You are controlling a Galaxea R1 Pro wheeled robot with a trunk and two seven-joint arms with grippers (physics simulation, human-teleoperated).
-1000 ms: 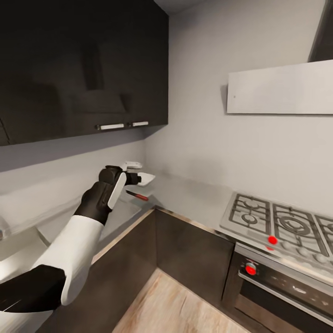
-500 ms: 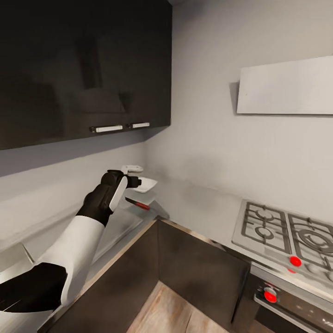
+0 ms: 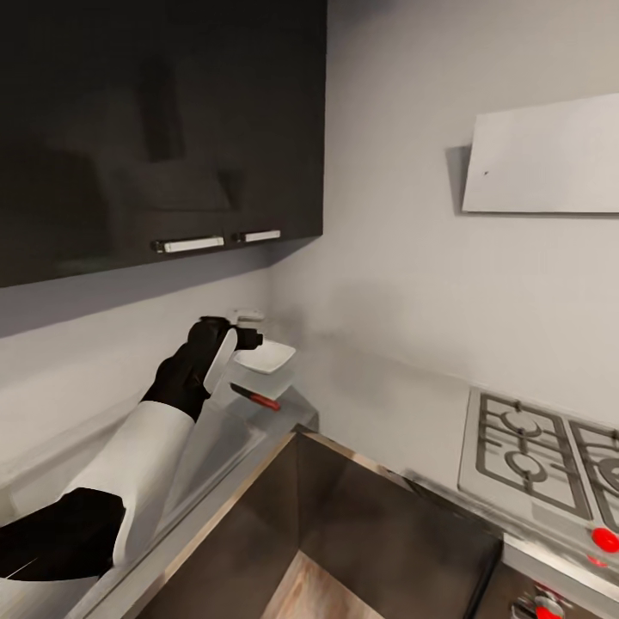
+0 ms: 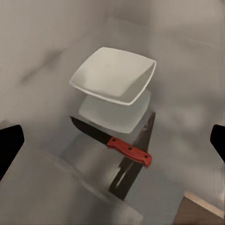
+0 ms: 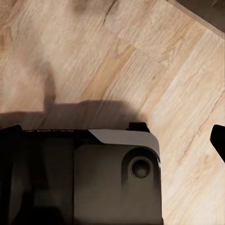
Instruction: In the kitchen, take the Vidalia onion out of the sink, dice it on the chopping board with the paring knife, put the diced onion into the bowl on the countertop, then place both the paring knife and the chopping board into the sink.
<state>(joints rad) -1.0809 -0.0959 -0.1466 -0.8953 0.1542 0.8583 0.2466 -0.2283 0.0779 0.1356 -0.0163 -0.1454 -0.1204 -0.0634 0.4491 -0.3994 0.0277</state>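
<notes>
Your left hand (image 3: 245, 331) reaches over the glossy grey tabletop (image 3: 361, 378) near the corner of the room, its dark fingertips (image 4: 9, 145) spread wide apart at the edges of the left wrist view, holding nothing. Just beyond it sits the bowl (image 4: 114, 75), white, smooth and squarish with rounded corners; nothing shows inside it. Beside the bowl lies the paring knife (image 4: 112, 141), flat on the tabletop, its long axis running alongside the bowl's near edge, dark pointed blade at one end, red handle at the other. Your right hand (image 5: 112, 136) hangs over pale wood-plank floor (image 5: 140, 61); its fingertips are wide apart.
</notes>
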